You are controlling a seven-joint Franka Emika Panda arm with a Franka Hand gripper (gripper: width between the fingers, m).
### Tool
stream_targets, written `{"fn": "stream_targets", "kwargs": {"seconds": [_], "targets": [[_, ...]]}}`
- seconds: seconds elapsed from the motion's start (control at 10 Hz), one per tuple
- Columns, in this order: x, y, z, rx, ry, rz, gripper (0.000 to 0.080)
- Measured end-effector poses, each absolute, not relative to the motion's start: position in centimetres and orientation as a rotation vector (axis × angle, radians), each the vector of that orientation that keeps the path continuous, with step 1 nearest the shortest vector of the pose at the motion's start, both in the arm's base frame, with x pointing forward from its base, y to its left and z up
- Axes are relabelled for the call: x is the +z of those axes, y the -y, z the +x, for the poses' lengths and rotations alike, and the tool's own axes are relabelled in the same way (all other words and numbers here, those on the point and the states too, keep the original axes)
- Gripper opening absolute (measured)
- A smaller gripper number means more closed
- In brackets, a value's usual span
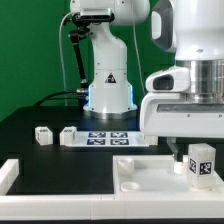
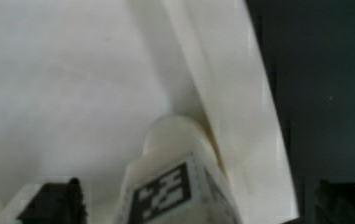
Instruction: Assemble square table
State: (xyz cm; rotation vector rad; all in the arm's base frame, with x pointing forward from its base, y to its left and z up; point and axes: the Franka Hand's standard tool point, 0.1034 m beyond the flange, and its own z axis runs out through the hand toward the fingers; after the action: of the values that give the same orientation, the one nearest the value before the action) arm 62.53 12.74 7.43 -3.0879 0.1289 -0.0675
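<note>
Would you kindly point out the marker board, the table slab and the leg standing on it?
marker board (image 1: 105, 137): exterior view, tagged middle.
table slab (image 1: 160, 196): exterior view, bare top face.
leg (image 1: 202, 165): exterior view, tagged side.

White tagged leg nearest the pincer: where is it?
Exterior view's right: the short white tagged leg stands on the large white square plastic slab, near its right end, just below the open pincer.

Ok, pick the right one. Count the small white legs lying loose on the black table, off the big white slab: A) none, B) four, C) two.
C: one leg and a second leg lie side by side on the black table, to the exterior view's left of the marker board.
</note>
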Motion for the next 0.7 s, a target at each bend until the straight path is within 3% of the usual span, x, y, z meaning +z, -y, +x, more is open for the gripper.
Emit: {"fn": "stream_targets", "kwargs": {"seconds": [0.1,0.2,0.3,0.4,0.5,0.7], "targets": [[7.26,-12.74,62.47,-0.062,-0.162,-3.083,0.0645],[7.23,-12.76,62.45,-0.061,-0.185,-3.082,0.0538],[7.22,-12.7,62.45,-0.059,-0.216,-3.079,0.0538],[7.16,-12.42,62.44,-0.055,-0.308,-3.074,0.0338],[7.15,-12.27,62.47,-0.053,-0.391,-3.064,0.0292],[7.17,-12.27,62.49,-0.047,-0.668,-3.013,0.0291]]}}
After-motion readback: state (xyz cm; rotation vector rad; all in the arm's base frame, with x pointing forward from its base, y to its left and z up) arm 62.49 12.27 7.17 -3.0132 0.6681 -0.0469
